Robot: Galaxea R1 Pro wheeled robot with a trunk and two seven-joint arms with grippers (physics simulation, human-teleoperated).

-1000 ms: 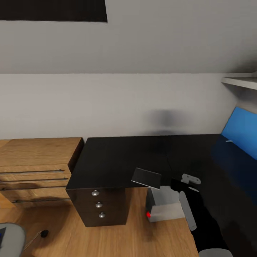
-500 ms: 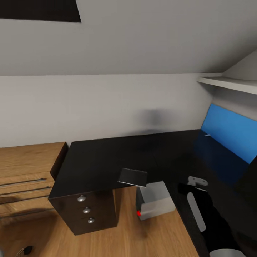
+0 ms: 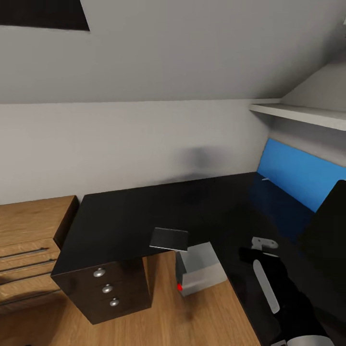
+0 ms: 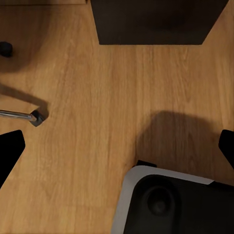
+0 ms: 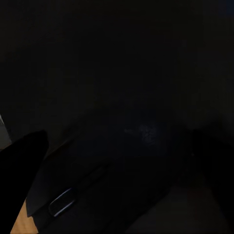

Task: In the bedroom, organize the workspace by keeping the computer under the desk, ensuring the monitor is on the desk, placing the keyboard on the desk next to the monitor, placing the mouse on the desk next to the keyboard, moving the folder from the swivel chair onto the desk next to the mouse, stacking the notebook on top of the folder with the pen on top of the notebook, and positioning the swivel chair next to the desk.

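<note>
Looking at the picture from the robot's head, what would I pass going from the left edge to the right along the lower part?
Wooden drawer chest → black drawer unit → notebook → computer → right arm → monitor.

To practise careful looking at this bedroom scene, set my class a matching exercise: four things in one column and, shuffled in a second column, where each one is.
Things:
1. computer
2. notebook
3. desk
4. wooden drawer chest

Places:
A. against the white wall, bearing the notebook
B. at the desk's front edge, overhanging it
C. on the wooden floor beside the black drawer unit
D. beside the desk's drawer end

Pairs: 1-C, 2-B, 3-A, 4-D
</note>
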